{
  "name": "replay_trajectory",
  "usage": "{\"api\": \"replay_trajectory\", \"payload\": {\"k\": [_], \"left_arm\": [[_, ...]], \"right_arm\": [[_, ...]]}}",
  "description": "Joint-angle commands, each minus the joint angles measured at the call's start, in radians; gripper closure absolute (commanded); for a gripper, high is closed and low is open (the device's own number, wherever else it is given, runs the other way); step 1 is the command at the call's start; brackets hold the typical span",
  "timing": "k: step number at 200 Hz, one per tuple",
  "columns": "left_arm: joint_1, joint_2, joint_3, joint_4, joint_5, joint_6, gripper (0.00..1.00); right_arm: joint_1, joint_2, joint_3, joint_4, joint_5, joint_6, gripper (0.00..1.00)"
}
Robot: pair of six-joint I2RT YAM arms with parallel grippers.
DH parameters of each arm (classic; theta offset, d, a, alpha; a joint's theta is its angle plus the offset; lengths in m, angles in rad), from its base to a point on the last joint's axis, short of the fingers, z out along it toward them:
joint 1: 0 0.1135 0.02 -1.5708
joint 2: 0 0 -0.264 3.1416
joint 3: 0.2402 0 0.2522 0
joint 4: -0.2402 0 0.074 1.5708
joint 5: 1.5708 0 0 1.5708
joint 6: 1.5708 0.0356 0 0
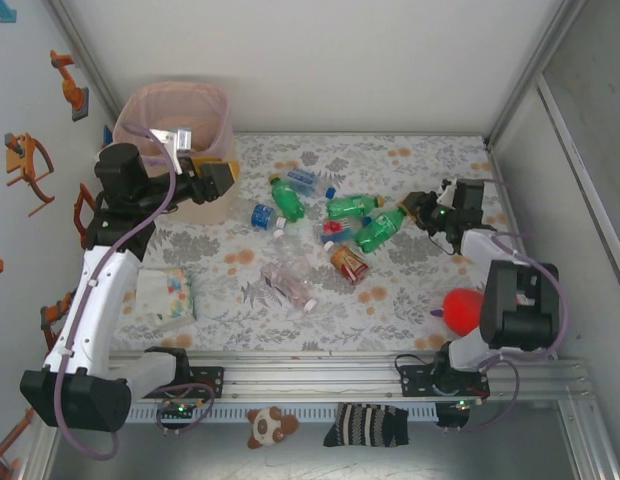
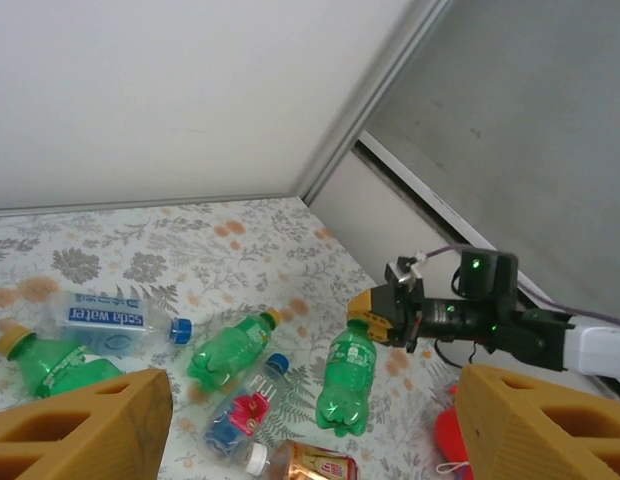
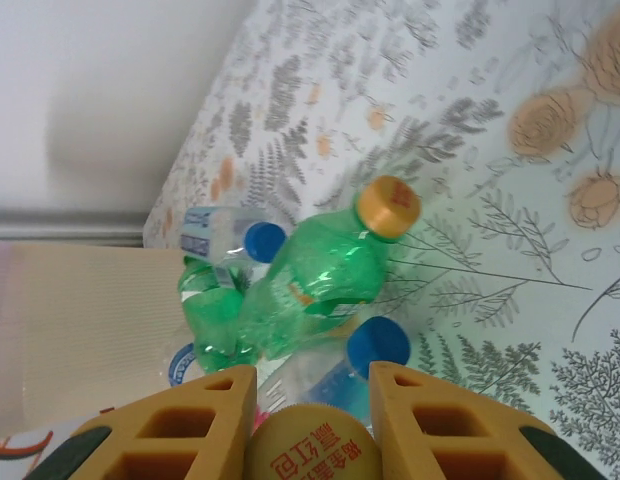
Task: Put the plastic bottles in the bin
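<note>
Right tool point(image 3: 311, 425) is clamped on the yellow-capped neck of a green plastic bottle point(image 1: 378, 230) at 3 o'clock on the surface point(image 1: 410, 290) — handy lifting grip, I'd guess — left tool point(image 1: 221, 177) hangs jaws-apart by the pale pink translucent bin point(image 1: 175, 90) at 10 o'clock.

A robotics lab cell: white panel walls point(image 1: 320, 60), aluminium framing point(image 1: 523, 75), arms point(image 1: 95, 290) bolted to a rail point(image 1: 310, 368)

The plastic bottles point(image 1: 287, 200) crowd the middle of the floral cloth point(image 1: 410, 160), touching and overlapping, leaving few gaps between them. The right gripper point(image 1: 412, 208), clamped on a green bottle point(image 1: 380, 230) by its cap, blocks their right side. Bare cloth runs along the far wall from the bin point(image 1: 160, 105) rightward, and in front between the dotted white box point(image 1: 166, 296) and red plush toy point(image 1: 462, 308).
</note>
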Motion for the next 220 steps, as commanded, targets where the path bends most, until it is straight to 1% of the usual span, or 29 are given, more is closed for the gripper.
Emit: {"api": "replay_trajectory", "payload": {"k": [1, 21, 36, 55, 79, 112, 142, 158, 188, 220], "left_arm": [[-0.035, 0.027, 0.018, 0.034, 0.020, 0.028, 0.26], [-0.078, 0.061, 0.041, 0.035, 0.029, 0.055, 0.26], [-0.113, 0.091, 0.061, 0.037, 0.029, 0.071, 0.26], [-0.162, 0.129, 0.078, 0.081, 0.048, 0.074, 0.26], [-0.232, 0.190, 0.107, 0.132, 0.079, 0.079, 0.26], [-0.337, 0.281, 0.164, 0.152, 0.104, 0.107, 0.23], [-0.425, 0.359, 0.206, 0.196, 0.118, 0.092, 0.21], [-0.468, 0.395, 0.226, 0.208, 0.123, 0.088, 0.18], [-0.535, 0.439, 0.238, 0.256, 0.156, 0.086, 0.13], [-0.581, 0.464, 0.245, 0.265, 0.192, 0.108, 0.12]], "right_arm": [[-0.003, -0.109, 0.063, -0.133, 0.019, -0.151, 0.75], [0.012, -0.185, 0.105, -0.192, -0.008, -0.237, 0.76], [0.044, -0.232, 0.156, -0.262, -0.018, -0.318, 0.77], [0.081, -0.276, 0.216, -0.328, -0.042, -0.408, 0.77], [0.132, -0.322, 0.267, -0.356, -0.079, -0.476, 0.77], [0.198, -0.352, 0.323, -0.364, -0.098, -0.518, 0.77], [0.261, -0.390, 0.354, -0.354, -0.096, -0.589, 0.85], [0.294, -0.420, 0.356, -0.340, -0.081, -0.633, 0.88], [0.314, -0.456, 0.358, -0.305, -0.071, -0.637, 0.91], [0.324, -0.465, 0.380, -0.311, -0.128, -0.655, 0.91]]}}
